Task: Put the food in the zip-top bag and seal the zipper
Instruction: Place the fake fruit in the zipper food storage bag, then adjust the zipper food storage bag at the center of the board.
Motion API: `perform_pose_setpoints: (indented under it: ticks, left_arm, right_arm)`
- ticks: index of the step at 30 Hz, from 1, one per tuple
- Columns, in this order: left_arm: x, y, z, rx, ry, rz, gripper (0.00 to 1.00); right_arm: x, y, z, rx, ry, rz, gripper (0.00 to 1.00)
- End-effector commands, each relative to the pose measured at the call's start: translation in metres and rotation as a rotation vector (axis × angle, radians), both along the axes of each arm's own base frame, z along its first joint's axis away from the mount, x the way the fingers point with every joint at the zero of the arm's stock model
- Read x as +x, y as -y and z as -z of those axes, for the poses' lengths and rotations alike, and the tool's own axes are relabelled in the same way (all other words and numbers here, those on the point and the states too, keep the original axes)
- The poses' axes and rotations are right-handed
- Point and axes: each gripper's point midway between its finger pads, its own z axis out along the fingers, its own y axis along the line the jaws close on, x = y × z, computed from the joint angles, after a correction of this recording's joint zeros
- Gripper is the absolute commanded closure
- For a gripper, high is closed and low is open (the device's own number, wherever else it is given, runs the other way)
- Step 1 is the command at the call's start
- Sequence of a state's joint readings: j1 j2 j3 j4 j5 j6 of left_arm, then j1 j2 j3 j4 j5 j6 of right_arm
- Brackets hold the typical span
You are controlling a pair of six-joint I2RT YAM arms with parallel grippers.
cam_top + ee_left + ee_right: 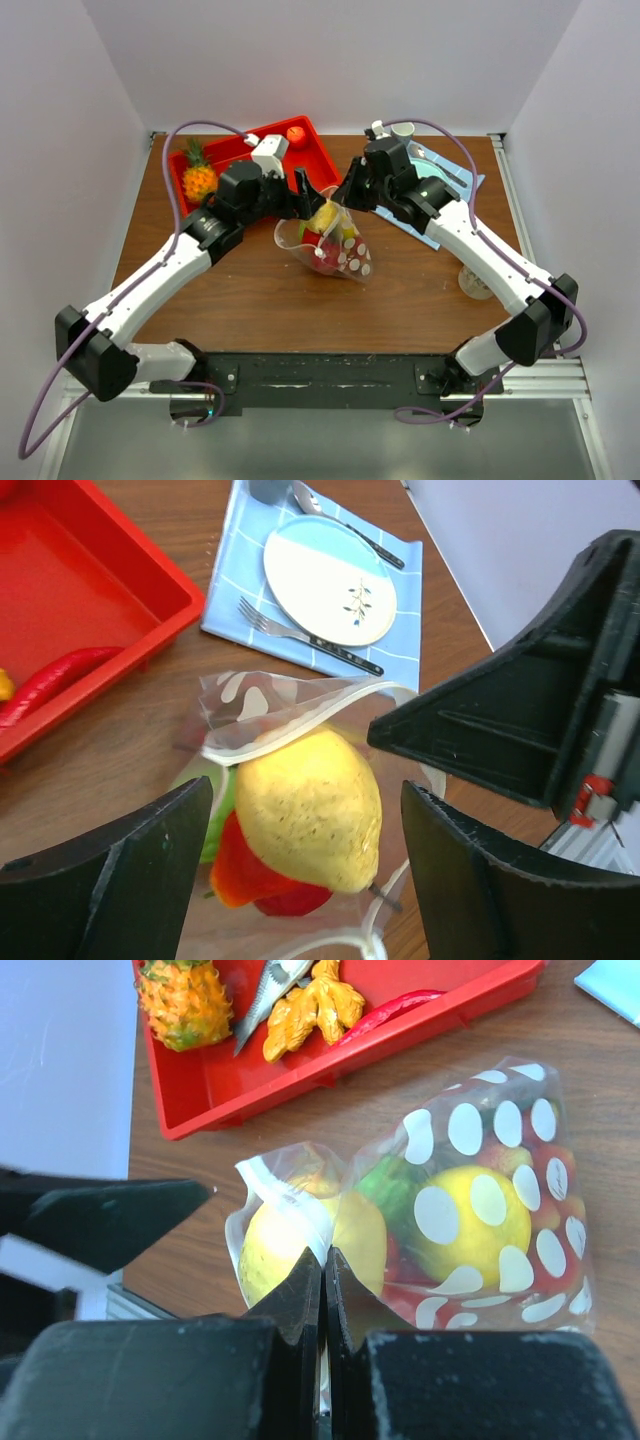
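My right gripper (325,1265) is clenched on a fold of the zip-top bag (470,1130) at its mouth. My left gripper (305,800) is released, its fingers wide apart on either side of the yellow fruit (310,810) and, as far as I can see, touching neither side.

That fruit sits in the mouth, half under the zipper (290,720). The bag lies mid-table, with the red tray (310,150) at its eleven o'clock and the plate (330,580) at its two.

My worry is that the round, bulky fruit wedged there will keep the two strips from meeting. The slick film could also slide out of my right pinch, so the mouth sags and the food rolls out.

The pouch is limp, clear and white-dotted, and its zipper is a thin ridged band. The fruits are hard plastic; the yellow one has a dimpled skin, and the red and green ones beneath it are glossy.
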State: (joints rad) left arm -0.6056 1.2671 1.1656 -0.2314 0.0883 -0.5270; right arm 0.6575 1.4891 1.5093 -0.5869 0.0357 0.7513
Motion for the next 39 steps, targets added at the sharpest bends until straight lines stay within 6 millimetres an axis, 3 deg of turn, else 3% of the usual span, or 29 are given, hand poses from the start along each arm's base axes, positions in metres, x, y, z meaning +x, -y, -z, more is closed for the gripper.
perform_pose_setpoints:
  ticks: [1, 5, 8, 10, 13, 17, 22, 23, 25, 26, 27, 28, 35, 38, 39]
  left_arm:
    - [-0.009, -0.031, -0.036, 0.021, 0.107, -0.097, 0.26]
    - [-0.018, -0.069, -0.019, 0.115, 0.083, -0.224, 0.41]
    - [-0.027, -0.082, 0.011, 0.157, 0.044, -0.254, 0.49]
    - [-0.033, -0.085, 0.036, 0.175, 0.002, -0.251, 0.49]
    - [-0.039, -0.087, 0.057, 0.184, -0.028, -0.247, 0.48]
    - [-0.037, -0.084, 0.071, 0.186, -0.041, -0.243, 0.41]
    - [-0.028, -0.081, 0.085, 0.205, -0.053, -0.254, 0.41]
    - [-0.024, -0.077, 0.084, 0.196, -0.047, -0.251, 0.45]
    - [-0.023, -0.071, 0.081, 0.174, -0.040, -0.230, 0.63]
    - [-0.022, -0.066, 0.077, 0.155, -0.031, -0.217, 0.74]
    - [-0.024, -0.059, 0.072, 0.130, -0.029, -0.183, 0.94]
    - [-0.025, -0.055, 0.064, 0.105, -0.024, -0.169, 1.00]
    - [-0.030, -0.033, 0.018, -0.018, 0.043, -0.112, 1.00]
    - [-0.031, -0.009, -0.001, -0.055, 0.043, -0.045, 1.00]
    - [-0.026, -0.005, -0.025, -0.068, 0.083, -0.061, 1.00]
  right_arm:
    - [0.000, -0.002, -0.042, 0.114, 0.090, -0.005, 1.00]
    - [0.001, -0.002, -0.043, 0.120, 0.091, -0.001, 1.00]
    - [0.001, -0.002, -0.044, 0.124, 0.094, -0.001, 1.00]
    - [0.002, -0.002, -0.046, 0.129, 0.098, 0.000, 1.00]
    - [0.000, -0.006, -0.046, 0.137, 0.090, -0.018, 1.00]
    - [0.000, -0.009, -0.045, 0.141, 0.084, -0.030, 1.00]
    - [-0.002, -0.008, -0.044, 0.142, 0.082, -0.027, 1.00]
    - [-0.001, -0.007, -0.042, 0.137, 0.080, -0.027, 1.00]
    - [-0.003, -0.006, -0.043, 0.132, 0.082, -0.032, 1.00]
    - [-0.003, -0.005, -0.042, 0.127, 0.084, -0.031, 1.00]
    - [-0.002, -0.005, -0.040, 0.113, 0.088, -0.035, 1.00]
    - [0.000, -0.006, -0.034, 0.093, 0.082, -0.040, 1.00]
    - [-0.011, -0.020, 0.004, -0.066, 0.073, -0.093, 1.00]
    - [-0.001, -0.010, 0.015, -0.155, 0.075, -0.063, 1.00]
    - [0.002, -0.007, 0.013, -0.185, 0.085, -0.059, 1.00]
